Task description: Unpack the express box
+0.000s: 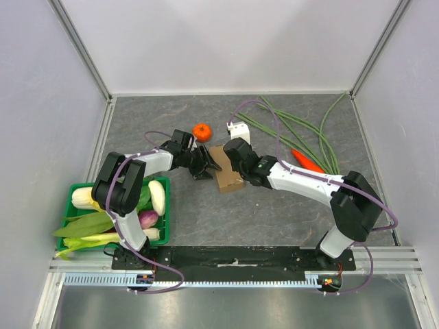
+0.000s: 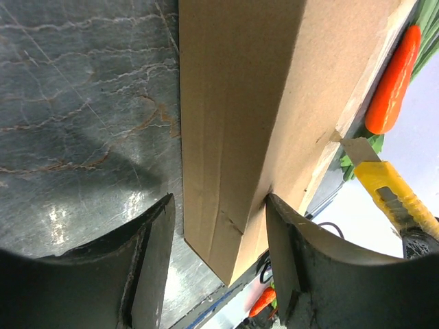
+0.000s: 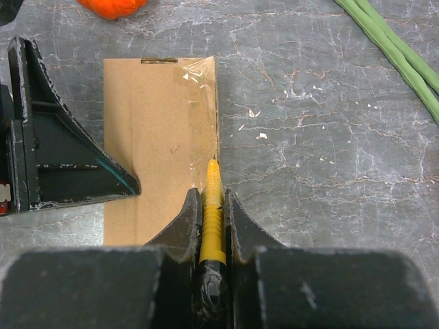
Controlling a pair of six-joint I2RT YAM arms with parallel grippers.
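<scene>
no readable text, plain express box [image 3: 159, 137], no labels or numbers

Tabletop [image 2: 82, 103]: grey marbled stone look, smooth, with a soft sheen. Box [image 3: 158, 137] at its centre: plain brown cardboard, matt, faintly ribbed. Glossy clear tape [image 3: 199, 82], wrinkled, runs along one edge of it. Knife [image 3: 213, 219]: yellow ridged plastic body and dull grey metal blade [image 2: 357, 149]. Left gripper [image 2: 219, 212] and right gripper [image 3: 212, 199]: black matt plastic, edges scuffed pale. Carrot [image 2: 391, 82] toward the right edge: smooth, shiny orange skin. Crate [image 1: 70, 204] at the near left corner: green plastic. Walls [image 1: 226, 41]: matt white panels.
</scene>
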